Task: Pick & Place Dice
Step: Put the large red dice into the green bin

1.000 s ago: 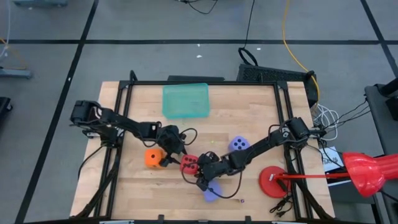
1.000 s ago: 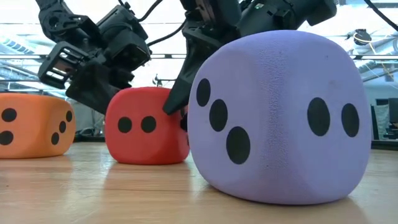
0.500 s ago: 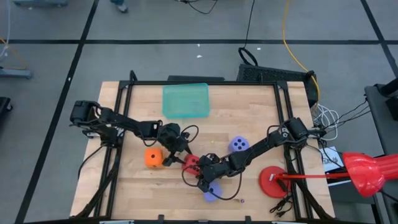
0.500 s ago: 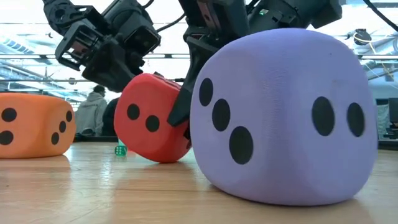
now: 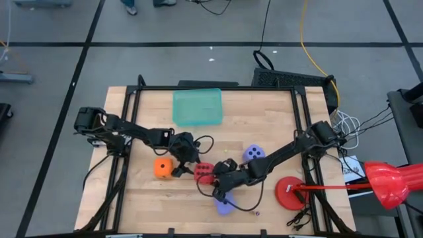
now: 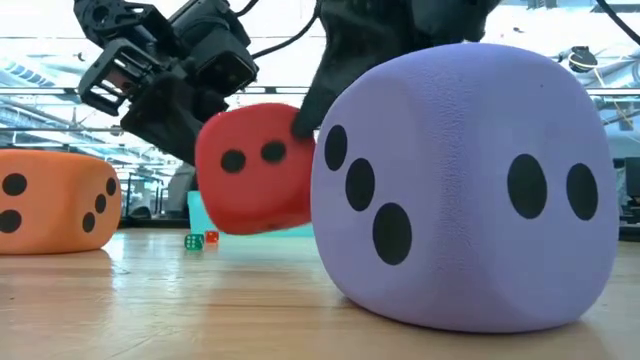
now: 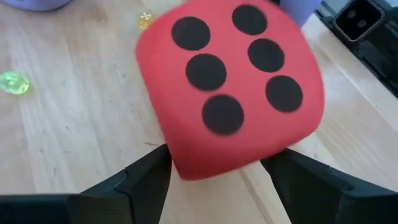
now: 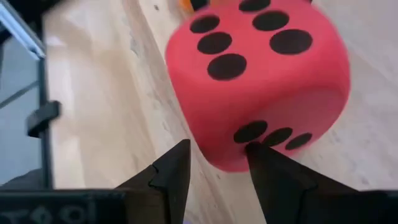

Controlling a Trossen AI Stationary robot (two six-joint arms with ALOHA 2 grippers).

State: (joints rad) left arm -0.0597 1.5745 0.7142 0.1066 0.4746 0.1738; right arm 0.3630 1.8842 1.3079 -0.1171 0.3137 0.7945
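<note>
The red die (image 5: 203,172) hangs just above the table between both arms, and my right gripper (image 8: 217,152) is shut on it. My left gripper (image 7: 221,165) is open; its fingers stand on either side of the die's end nearest that arm. The orange die (image 5: 162,168) rests on the table to the left. One purple die (image 5: 253,154) sits to the right. The other (image 6: 460,190) sits near the front edge and hides part of my right gripper in the low view. The teal tray (image 5: 197,107) lies flat at the table's far side. My right gripper pinches the red die between its two fingers at the lower corner (image 8: 222,163) that faces it. The fingers slant down from the table's right side. The die is tilted and clear of the table (image 6: 255,170). My left gripper's fingers (image 7: 152,174) flank the die; whether they touch it, I cannot tell.
Tiny green (image 6: 192,240) and red (image 6: 211,238) dice lie on the wood behind the red die. A red round base (image 5: 291,193) with a red handle sits at the table's right edge. Black frame rails run along both sides.
My right gripper has gone up with the red die. The die first tipped up on one edge, then came clear of the table, and it is now tilted. My left gripper has risen a little beside it and stayed open.
</note>
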